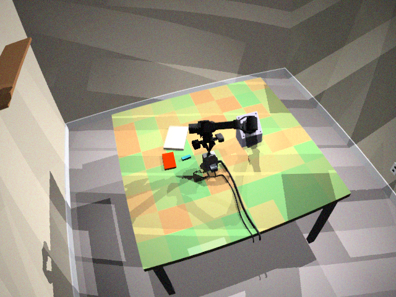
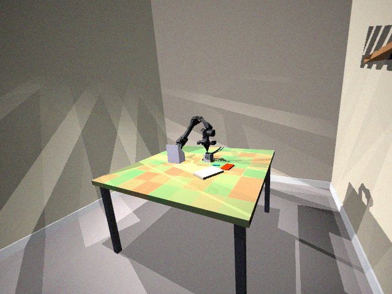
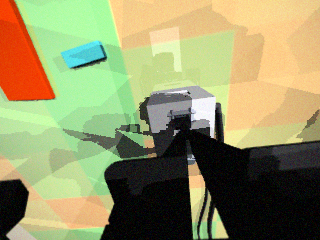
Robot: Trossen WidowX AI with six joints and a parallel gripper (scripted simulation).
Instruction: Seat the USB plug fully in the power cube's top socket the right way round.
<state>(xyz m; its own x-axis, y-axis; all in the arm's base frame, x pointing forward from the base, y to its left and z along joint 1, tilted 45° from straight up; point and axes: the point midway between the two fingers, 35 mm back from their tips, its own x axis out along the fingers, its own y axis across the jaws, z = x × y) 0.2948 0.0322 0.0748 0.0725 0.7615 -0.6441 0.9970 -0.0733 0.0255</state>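
Observation:
The small grey power cube (image 1: 211,164) sits on the checkered table near the middle, with two black cables (image 1: 238,198) running from it to the front edge. In the wrist view the cube (image 3: 180,112) shows a dark socket slot (image 3: 181,114) on its top face. My gripper (image 3: 185,135) points straight down over the cube, and its fingertips meet right at the socket. It is shut on the USB plug, which is dark and almost wholly hidden between the fingertips. I cannot tell how deep the plug sits. The gripper also shows above the cube in the exterior view (image 2: 206,147).
A red flat block (image 1: 168,160) and a small cyan piece (image 1: 185,157) lie just left of the cube. A white flat pad (image 1: 176,137) lies behind them. The arm's grey base block (image 1: 249,129) stands to the right rear.

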